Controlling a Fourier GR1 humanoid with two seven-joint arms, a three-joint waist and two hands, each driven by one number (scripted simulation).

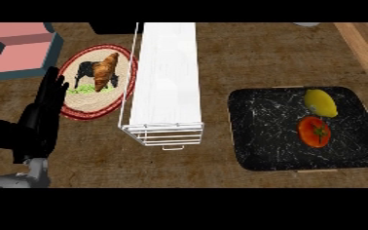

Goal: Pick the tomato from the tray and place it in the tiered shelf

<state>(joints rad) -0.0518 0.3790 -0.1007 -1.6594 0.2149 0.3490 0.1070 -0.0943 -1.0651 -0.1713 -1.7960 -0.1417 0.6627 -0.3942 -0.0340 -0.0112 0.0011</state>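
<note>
On the brown table (215,170), lying in the black tray (251,151) at right beside a lemon (321,102), the tomato (314,131), well away from the left hand (39,122) resting with fingers straight, right hand unseen.

Wooden counter (237,48), tray (266,131), shelf (169,68), plate (82,108)

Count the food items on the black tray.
2. A tomato lies near the tray's right side, and a lemon sits just above it toward the far right corner. Nothing hides any part of the tray.
</note>
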